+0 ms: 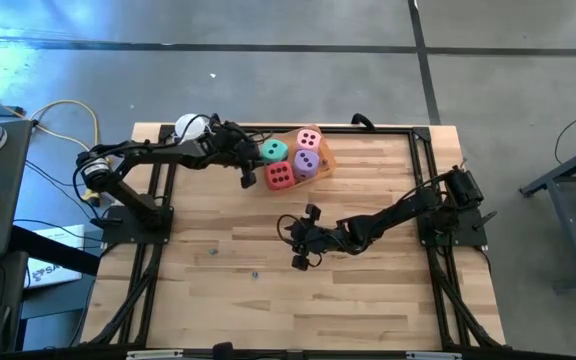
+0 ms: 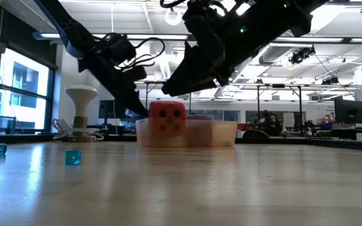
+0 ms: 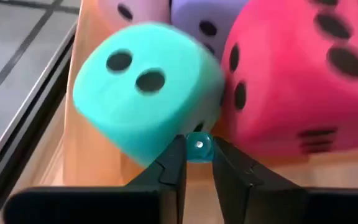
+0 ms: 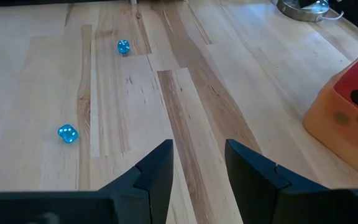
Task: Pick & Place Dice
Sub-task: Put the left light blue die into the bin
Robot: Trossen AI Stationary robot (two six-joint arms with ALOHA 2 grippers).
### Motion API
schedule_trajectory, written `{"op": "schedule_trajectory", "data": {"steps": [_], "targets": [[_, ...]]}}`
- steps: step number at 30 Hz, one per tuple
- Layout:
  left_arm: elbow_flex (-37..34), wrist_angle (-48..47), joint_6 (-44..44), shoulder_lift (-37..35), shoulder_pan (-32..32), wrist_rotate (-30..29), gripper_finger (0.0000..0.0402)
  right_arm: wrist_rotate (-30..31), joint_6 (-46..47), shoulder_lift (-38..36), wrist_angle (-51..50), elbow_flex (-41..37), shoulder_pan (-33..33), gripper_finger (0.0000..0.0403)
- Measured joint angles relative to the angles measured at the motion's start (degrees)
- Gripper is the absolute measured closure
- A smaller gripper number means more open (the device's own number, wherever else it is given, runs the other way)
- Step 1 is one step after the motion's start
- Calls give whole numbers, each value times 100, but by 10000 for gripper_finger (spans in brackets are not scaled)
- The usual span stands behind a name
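No readable text, labels, brand marks or signs on the table in the four views. Only markings on the dice were pips. Teal die [image 3: 143, 99] showed a two-pip face in the left wrist view. Red die [image 2: 168, 119] showed a five-pip face in the low view, and a six-pip top in the high view. Pink die [image 1: 309, 138] showed four pips on top, purple die [image 1: 306, 162] three. The two small blue dice [image 4: 68, 133] on the table had pips too small to count.
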Motion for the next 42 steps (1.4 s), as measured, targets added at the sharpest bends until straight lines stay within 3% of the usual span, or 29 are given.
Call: {"op": "schedule_trajectory", "data": {"steps": [8,14,23,34,38,42], "targets": [[0,102,-187,-1,-50,23,260,0,-4,0,-1,0,0,265],[22,201,-206,230,-46,48,222,0,-4,0,0,0,0,265],[24,359,-222,392,-46,142,215,0,-2,0,0,0,0,265],[-9,218,-289,-180,-48,124,213,2,-3,0,-2,0,-4,265],[-6,-78,-289,-536,-48,118,213,13,-9,0,-34,0,-4,265],[-4,-1119,-288,-1185,-48,236,213,26,-7,0,-136,0,-4,265]]}}
